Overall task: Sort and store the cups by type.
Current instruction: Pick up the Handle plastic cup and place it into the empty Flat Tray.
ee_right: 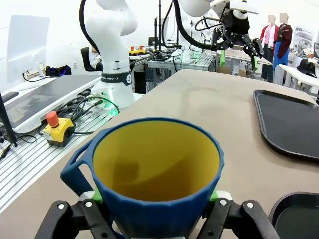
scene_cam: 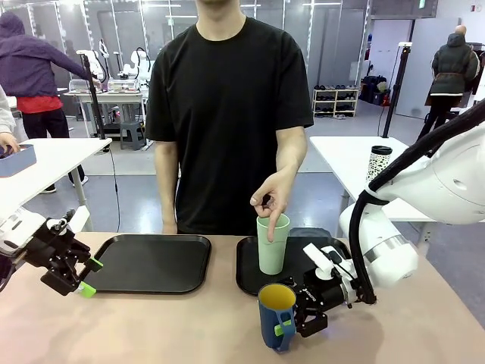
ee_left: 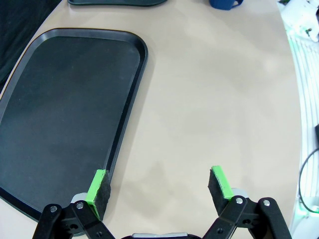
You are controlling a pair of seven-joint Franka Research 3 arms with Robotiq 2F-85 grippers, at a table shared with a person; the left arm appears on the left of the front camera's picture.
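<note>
Near the front edge of the worktop, the right claw is clamped around the dark blue mug, pads on opposite walls, probably to carry it to a tray. Behind it, the person's hand holds the rim of the pale green tumbler standing on the right tray, apparently placing it there. Beside the left tray, the left claw hangs wide open, holding nothing.

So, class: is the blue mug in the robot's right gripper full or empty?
Empty. The right wrist view looks straight into the blue mug held in the right gripper, and only its bare yellow inside shows, with no liquid or contents.
</note>
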